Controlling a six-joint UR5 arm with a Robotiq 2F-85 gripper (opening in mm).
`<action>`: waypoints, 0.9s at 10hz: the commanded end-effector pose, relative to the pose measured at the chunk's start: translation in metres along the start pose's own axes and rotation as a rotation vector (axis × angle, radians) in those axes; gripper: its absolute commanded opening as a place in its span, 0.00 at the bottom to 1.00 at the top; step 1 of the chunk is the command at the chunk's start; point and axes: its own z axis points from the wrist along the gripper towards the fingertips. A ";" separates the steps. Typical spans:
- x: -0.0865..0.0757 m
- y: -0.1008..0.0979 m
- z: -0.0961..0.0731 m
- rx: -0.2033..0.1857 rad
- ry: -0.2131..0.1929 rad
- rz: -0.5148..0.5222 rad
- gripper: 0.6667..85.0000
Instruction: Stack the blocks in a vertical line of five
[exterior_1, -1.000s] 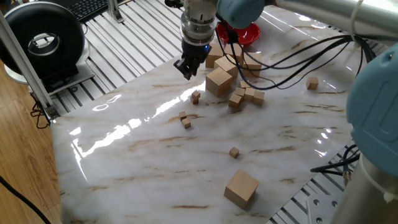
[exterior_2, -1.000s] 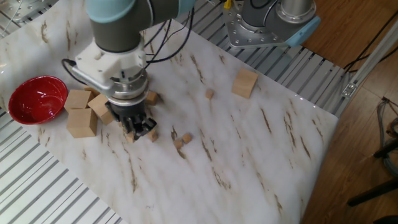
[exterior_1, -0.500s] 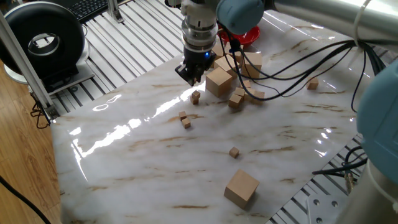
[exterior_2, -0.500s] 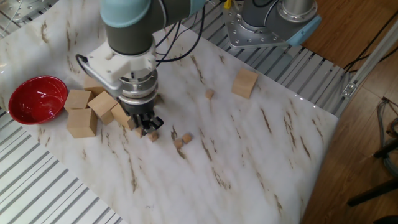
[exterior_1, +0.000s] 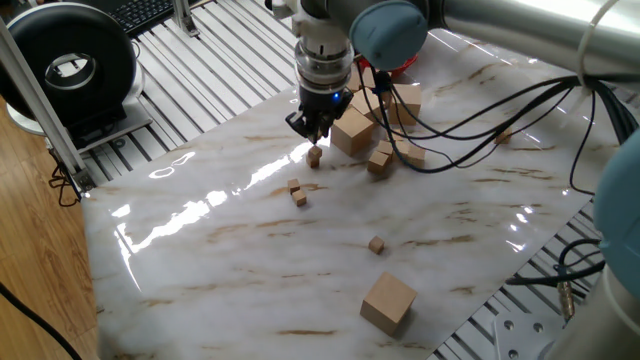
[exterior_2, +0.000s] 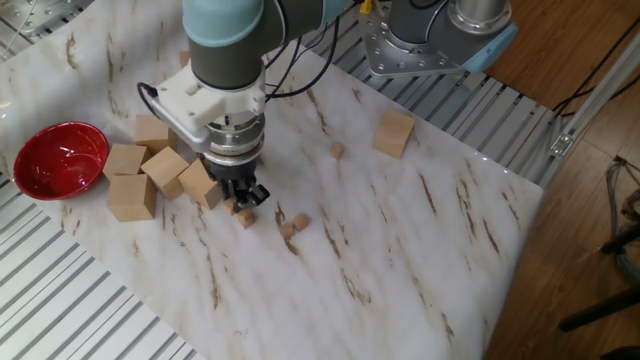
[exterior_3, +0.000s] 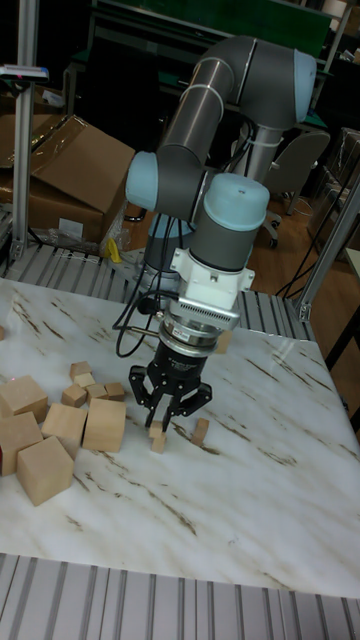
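The gripper (exterior_3: 166, 408) hangs low over the marble desk (exterior_3: 250, 480), jaws spread wide and holding nothing, straddling one small block (exterior_3: 157, 440) directly below. Two more small blocks (exterior_1: 296, 192) lie just beside each other nearby, another (exterior_1: 376, 244) well apart.

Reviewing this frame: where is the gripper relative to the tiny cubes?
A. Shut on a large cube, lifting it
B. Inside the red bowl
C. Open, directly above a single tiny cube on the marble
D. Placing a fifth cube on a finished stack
C: the gripper hangs with spread jaws over one tiny cube, which sits on the table.
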 end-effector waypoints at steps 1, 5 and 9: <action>0.005 0.008 0.000 -0.025 0.010 0.047 0.00; 0.005 0.008 0.000 -0.022 0.009 0.033 0.00; 0.005 0.010 0.002 -0.025 0.010 0.027 0.00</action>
